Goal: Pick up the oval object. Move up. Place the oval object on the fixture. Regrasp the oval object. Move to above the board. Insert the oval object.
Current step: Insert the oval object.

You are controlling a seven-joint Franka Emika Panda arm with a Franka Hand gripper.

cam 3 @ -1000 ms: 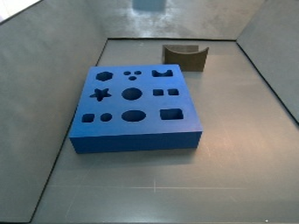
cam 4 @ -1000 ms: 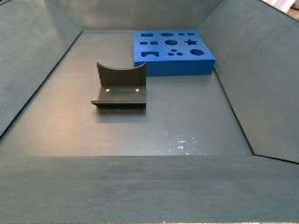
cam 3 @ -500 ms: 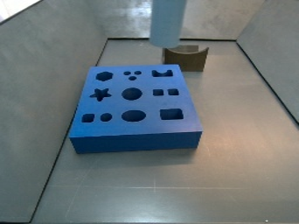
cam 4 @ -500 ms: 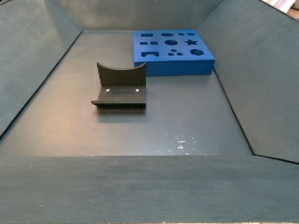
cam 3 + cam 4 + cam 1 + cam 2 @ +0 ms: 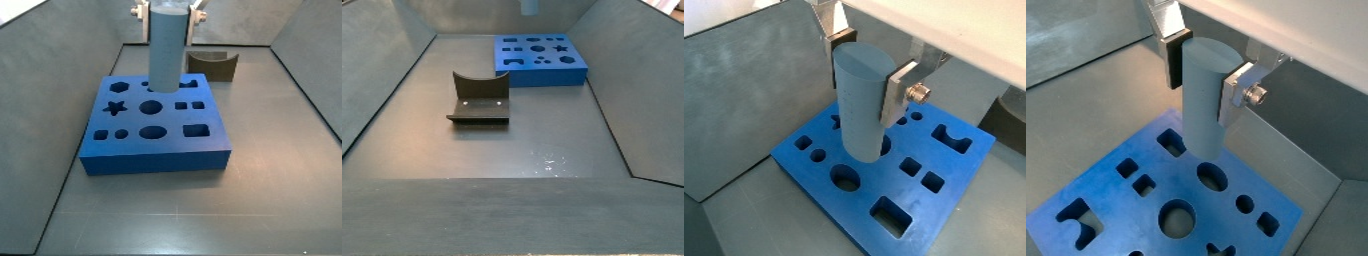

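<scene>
Gripper (image 5: 867,65) in a wrist view clamps the upper end of the oval object (image 5: 861,105), its silver plate fingers (image 5: 902,88) pressed flat on either side of the pale grey-blue peg. The peg hangs upright with its rounded lower end over the board (image 5: 827,177), near one of the round holes; whether the tip touches the blue surface cannot be told.

Seen in a wrist view from the opposite side, the gripper (image 5: 1204,62) has the same closed hold on the oval object (image 5: 1203,100), a dark pad against one face and a silver plate with a screw against the other. The board (image 5: 1106,216) lies below with its cut-outs showing.

From a side view, the gripper (image 5: 170,8) sits at the top edge, with the oval object (image 5: 166,48) reaching down over the rear part of the board (image 5: 154,135). The fixture (image 5: 214,65) stands behind the board, apart from it.

A side view from farther off shows the fixture (image 5: 477,98) in the middle of the floor and the board (image 5: 539,60) beyond it; only a grey-blue sliver of the oval object (image 5: 531,6) shows at the top edge.
</scene>
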